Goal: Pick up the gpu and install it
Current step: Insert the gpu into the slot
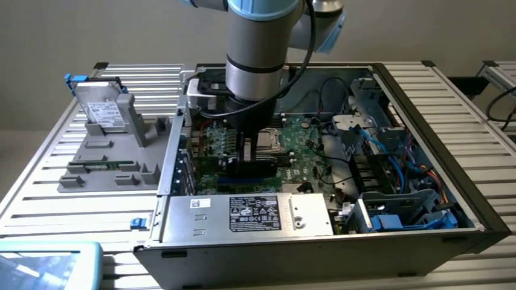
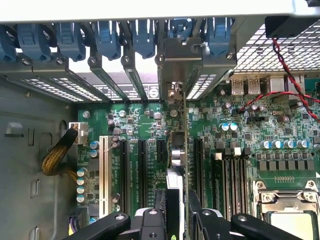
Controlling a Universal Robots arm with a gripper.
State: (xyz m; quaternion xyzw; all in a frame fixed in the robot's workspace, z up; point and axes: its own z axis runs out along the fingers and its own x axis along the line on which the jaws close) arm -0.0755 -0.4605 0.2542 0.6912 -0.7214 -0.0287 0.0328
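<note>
Gripper [image 2: 182, 206] fingers part-closed, clamped on gpu [image 2: 179, 150]; card held edge-on, upright above motherboard [image 2: 140, 125] expansion slots. Exterior view: gripper [image 1: 256, 160] with card at frame centre, inside open computer case [image 1: 420, 96].

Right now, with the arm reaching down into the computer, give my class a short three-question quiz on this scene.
1. True or false: the end effector is closed on the gpu inside the case.
2. Where is the silver-grey drive with the white label?
A) in the grey holder outside the case, at the exterior view's left
B) mounted inside the case
C) in the end effector
3. Fill in: the row of plastic latches along the case's card-slot wall is ___ in colour.

Key: 1 true; 2 A; 3 blue.
</note>
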